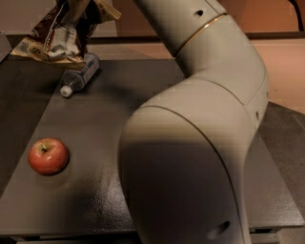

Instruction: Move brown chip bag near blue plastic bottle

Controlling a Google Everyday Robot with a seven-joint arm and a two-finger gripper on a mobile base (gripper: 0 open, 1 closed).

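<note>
The brown chip bag (56, 37) hangs crumpled at the top left, its dark front and white panels showing. My gripper (76, 7) is at the top edge of the camera view, shut on the bag's upper part and holding it up. The blue plastic bottle (82, 73) lies on its side on the dark table (100, 119) just below the bag, white cap pointing to the front left. The bag's lower edge overlaps the bottle's far end. Most of the gripper is cut off by the frame edge.
A red apple (47, 156) sits on the table at the front left. My large pale arm (205, 124) fills the middle and right of the view and hides the table behind it. A second surface lies at the far left.
</note>
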